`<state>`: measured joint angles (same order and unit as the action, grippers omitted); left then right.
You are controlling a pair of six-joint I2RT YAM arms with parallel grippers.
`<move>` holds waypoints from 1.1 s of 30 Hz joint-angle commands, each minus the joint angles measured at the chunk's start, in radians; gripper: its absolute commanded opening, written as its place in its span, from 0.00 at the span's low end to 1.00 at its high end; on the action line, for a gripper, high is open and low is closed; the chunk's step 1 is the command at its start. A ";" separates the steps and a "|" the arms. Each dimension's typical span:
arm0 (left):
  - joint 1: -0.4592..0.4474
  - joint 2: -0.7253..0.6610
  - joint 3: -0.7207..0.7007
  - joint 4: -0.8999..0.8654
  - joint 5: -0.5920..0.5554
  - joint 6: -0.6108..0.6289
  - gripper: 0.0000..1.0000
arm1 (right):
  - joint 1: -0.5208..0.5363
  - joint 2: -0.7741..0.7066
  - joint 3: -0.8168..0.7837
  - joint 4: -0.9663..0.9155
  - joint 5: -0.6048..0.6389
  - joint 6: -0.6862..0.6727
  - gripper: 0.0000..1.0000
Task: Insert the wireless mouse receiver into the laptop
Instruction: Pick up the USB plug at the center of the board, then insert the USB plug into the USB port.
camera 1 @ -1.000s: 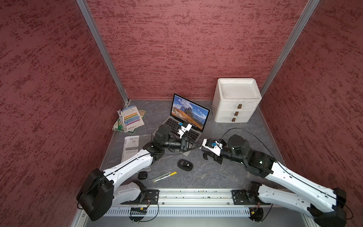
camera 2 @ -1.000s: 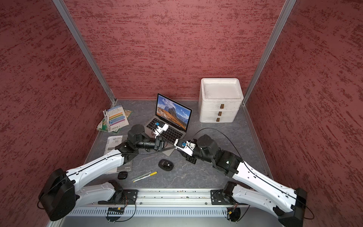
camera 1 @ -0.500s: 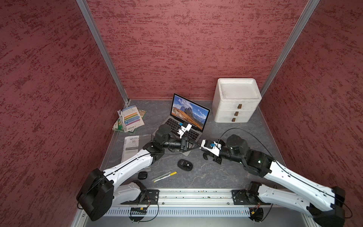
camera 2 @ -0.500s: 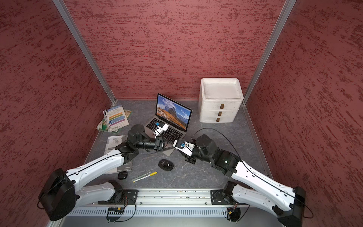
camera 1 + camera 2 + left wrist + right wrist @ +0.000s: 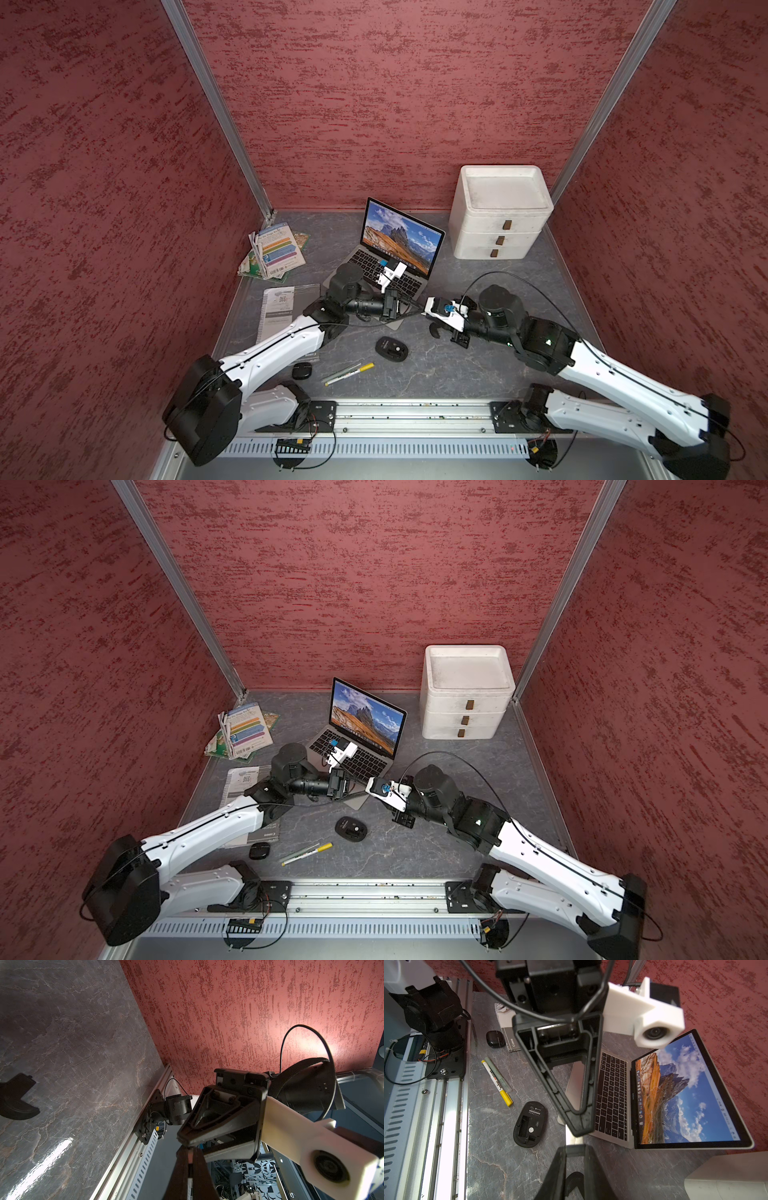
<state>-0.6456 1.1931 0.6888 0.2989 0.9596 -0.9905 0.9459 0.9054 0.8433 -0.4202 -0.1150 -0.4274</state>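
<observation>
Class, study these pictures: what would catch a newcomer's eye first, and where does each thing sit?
The open laptop, its screen bright with mountains and blue sky, stands at the back middle of the grey table. Just in front of it the left claw and the right claw nearly meet tip to tip. A black mouse lies belly-up on the table in front of them.

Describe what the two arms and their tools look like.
The left arm and right arm have white shells, black joints and thin black cables. The left tool and right tool have black, ribbed triangular fingers and carry white printed camera mounts.
</observation>
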 commanded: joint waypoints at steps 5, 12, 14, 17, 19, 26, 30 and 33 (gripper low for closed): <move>0.063 -0.027 -0.005 -0.018 -0.067 0.043 0.77 | -0.007 0.066 0.010 -0.004 0.110 0.034 0.05; 0.339 -0.039 0.001 -0.368 -0.314 0.301 0.94 | -0.186 0.283 -0.039 0.133 0.097 0.186 0.00; 0.409 0.040 0.045 -0.406 -0.363 0.386 0.94 | -0.225 0.372 -0.047 0.196 0.084 0.239 0.00; 0.508 0.199 0.135 -0.412 -0.417 0.469 0.94 | -0.260 0.529 -0.040 0.289 0.095 0.299 0.00; 0.544 0.294 0.205 -0.428 -0.471 0.511 0.93 | -0.282 0.617 -0.014 0.305 0.093 0.329 0.00; 0.571 0.608 0.467 -0.495 -0.563 0.632 0.94 | -0.345 0.807 0.110 0.268 0.084 0.361 0.00; 0.588 0.734 0.590 -0.501 -0.533 0.647 0.95 | -0.361 0.890 0.154 0.270 0.096 0.351 0.00; 0.591 0.818 0.678 -0.535 -0.519 0.663 0.95 | -0.369 0.921 0.180 0.265 0.102 0.355 0.00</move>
<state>-0.0635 1.9705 1.3067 -0.1905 0.4328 -0.3771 0.5907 1.8015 0.9905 -0.1661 -0.0326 -0.0849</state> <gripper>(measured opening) 0.953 0.170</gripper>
